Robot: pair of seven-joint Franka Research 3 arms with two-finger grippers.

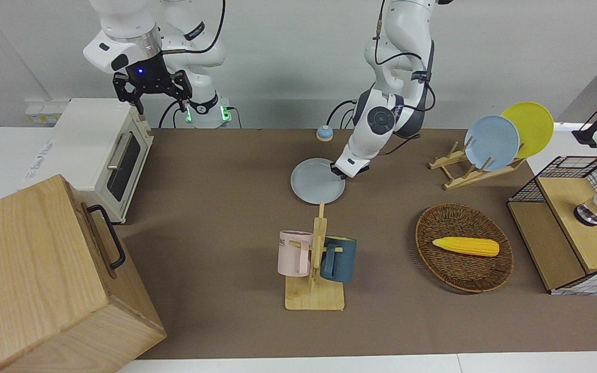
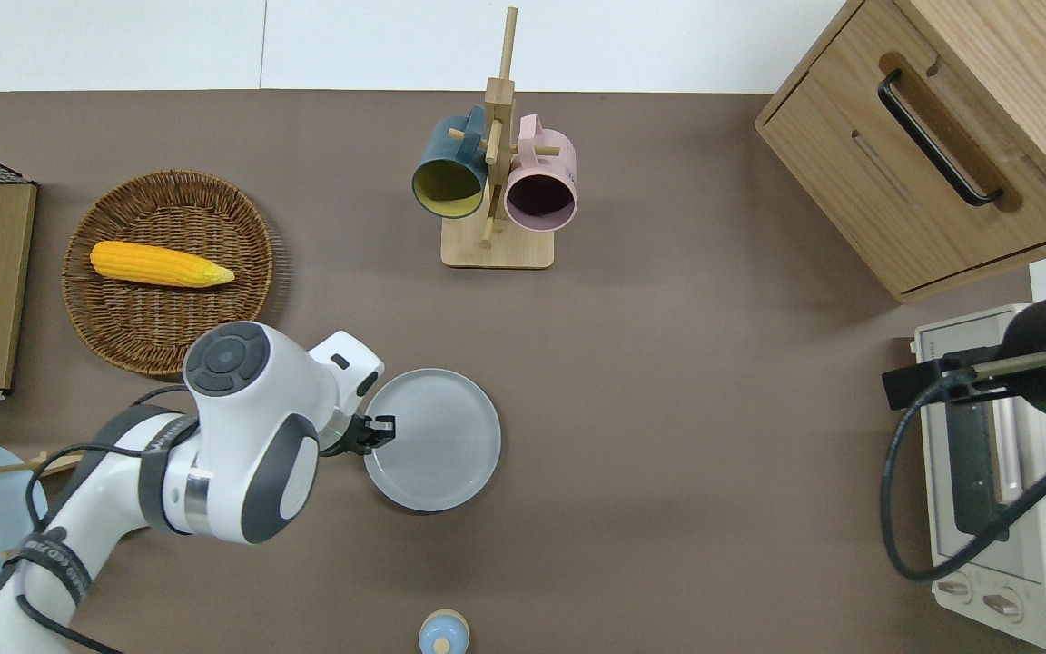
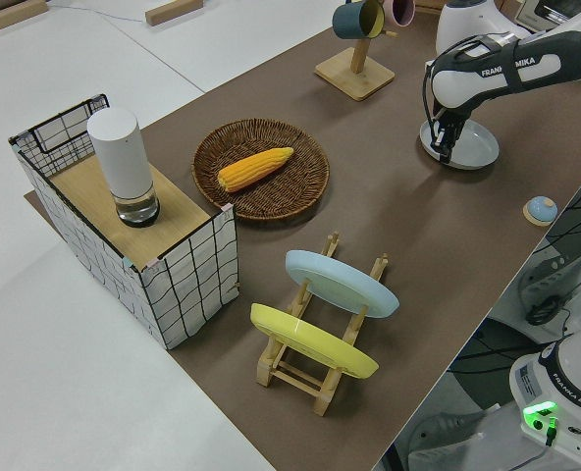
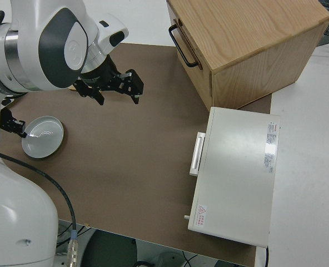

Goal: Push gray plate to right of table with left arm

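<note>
Gray plate (image 2: 437, 445) lies flat on the table (image 2: 668, 381), a smooth, round, pale disc with a shallow raised rim, nearer to the robots than the wooden mug rack (image 2: 498, 182) and roughly in line with it. The rack is an upright post on a flat square base, with a dark blue mug (image 2: 447, 173) and a pink mug (image 2: 541, 186) hung on its pegs. Toward the left arm's end from the rack sits a coarse woven wicker basket (image 2: 123, 318) holding a yellow corn cob (image 2: 160, 263). The table surface is a plain matte brown mat. The left gripper (image 2: 381, 427) is down at the plate's rim on the side toward the left arm's end, its black fingertips touching the rim edge; whether the fingers are apart or closed cannot be told. Nothing is seen clamped in it. The right arm is parked, its fingers spread apart and holding nothing (image 4: 117, 89).
</note>
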